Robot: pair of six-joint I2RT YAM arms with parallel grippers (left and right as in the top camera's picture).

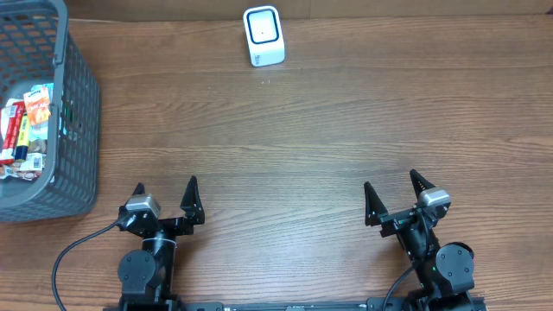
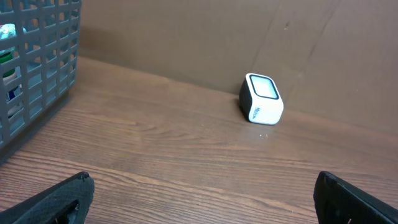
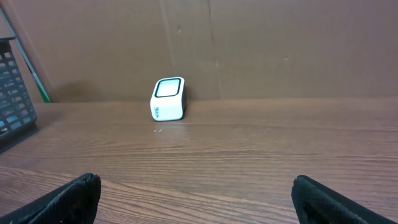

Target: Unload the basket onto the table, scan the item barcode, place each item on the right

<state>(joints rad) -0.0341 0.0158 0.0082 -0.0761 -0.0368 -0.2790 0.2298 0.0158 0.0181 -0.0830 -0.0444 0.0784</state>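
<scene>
A white barcode scanner (image 1: 263, 35) with a pale, dark-rimmed window stands at the table's far edge; it also shows as scanner (image 2: 262, 99) and scanner (image 3: 168, 99). Several packaged items (image 1: 24, 130) lie inside the grey basket (image 1: 79, 112) at the far left. My left gripper (image 1: 165, 189) sits open near the front edge, left of centre, with only bare wood between its fingers (image 2: 59, 202). My right gripper (image 1: 390, 187) is open too, at the front right, holding nothing, its fingers (image 3: 68, 199) spread wide.
The grey mesh basket (image 2: 37, 68) stands to the left of my left arm. A brown wall (image 3: 249, 43) rises behind the scanner. Wooden tabletop (image 1: 302, 138) stretches between both grippers and the scanner.
</scene>
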